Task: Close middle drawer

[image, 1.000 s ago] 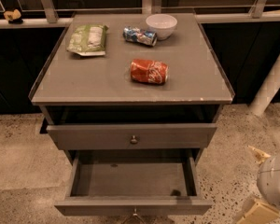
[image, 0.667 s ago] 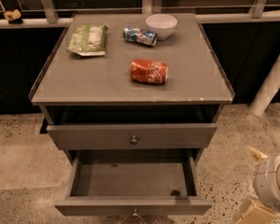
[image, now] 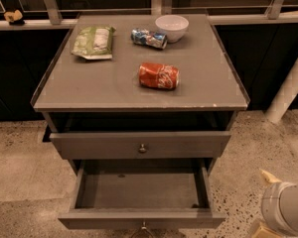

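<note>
The middle drawer (image: 139, 219) is pulled far out at the bottom of the view. Its shallow grey box (image: 139, 190) is empty, and its small metal knob (image: 143, 227) sits at the frame's lower edge. Above it, the top drawer (image: 139, 145) stands slightly open, with a round knob (image: 142, 148) on its front. The lowest drawer is out of view. My gripper (image: 266, 203) and its pale grey arm housing (image: 285, 213) are at the lower right, to the right of the open middle drawer and apart from it.
On the cabinet top (image: 89, 88) lie a red crushed can (image: 159, 76), a blue can (image: 148, 37), a white bowl (image: 172, 27) and a green snack bag (image: 94, 41). A white post (image: 288, 90) stands at the right. The floor (image: 20, 182) is speckled.
My arm at the lower right has shifted slightly down and to the left. The drawers and the things on the cabinet have not moved.
</note>
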Robot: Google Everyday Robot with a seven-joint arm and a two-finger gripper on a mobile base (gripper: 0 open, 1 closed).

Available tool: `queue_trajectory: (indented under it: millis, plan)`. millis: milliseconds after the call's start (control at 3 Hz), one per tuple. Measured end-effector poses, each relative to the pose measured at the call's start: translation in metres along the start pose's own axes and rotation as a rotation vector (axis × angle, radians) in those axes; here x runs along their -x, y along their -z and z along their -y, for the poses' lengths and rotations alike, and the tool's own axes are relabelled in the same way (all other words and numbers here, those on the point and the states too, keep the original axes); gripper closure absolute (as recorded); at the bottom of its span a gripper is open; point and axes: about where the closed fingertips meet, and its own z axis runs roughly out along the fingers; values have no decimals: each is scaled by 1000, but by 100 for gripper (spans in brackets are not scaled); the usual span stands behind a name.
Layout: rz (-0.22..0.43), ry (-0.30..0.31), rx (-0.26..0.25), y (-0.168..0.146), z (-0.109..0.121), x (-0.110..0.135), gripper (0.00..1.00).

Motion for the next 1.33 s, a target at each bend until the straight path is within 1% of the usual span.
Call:
queue_trajectory:
  millis: [333,667,1000,1333]
  plan:
    - [61,-37,39,-42,-12,-19,0]
    - [120,-76,113,-91,-29,-32,0]
    - [120,-76,113,-91,-29,-32,0]
    - [90,-48,84,-95,-32,-31,0]
